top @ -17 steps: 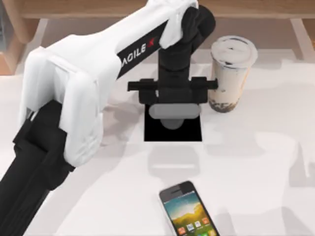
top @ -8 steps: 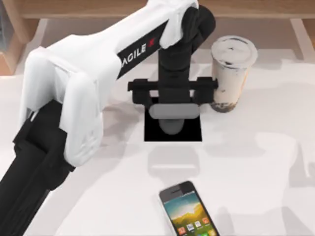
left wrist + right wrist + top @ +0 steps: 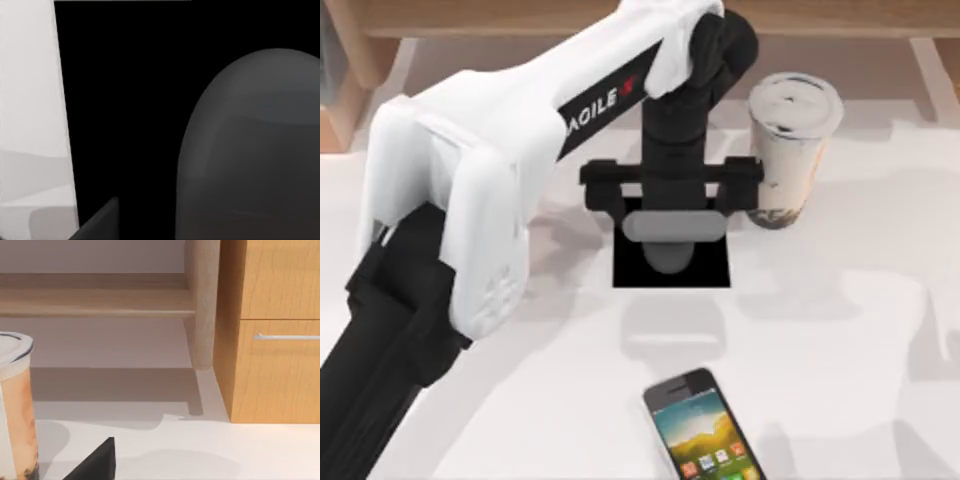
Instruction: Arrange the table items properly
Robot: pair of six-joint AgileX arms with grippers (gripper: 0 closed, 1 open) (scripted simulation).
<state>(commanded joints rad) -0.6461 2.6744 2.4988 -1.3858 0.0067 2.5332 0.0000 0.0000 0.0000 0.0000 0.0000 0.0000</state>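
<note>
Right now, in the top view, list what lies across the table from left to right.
Left arm's white housing → left gripper over the grey mouse on the black square pad → milk-tea cup. The smartphone lies nearer, overlapping the pad's span, so it is left unranked.

Top view looks down at a slant; left wrist view sits close over the mouse (image 3: 250,150), shared with it.
</note>
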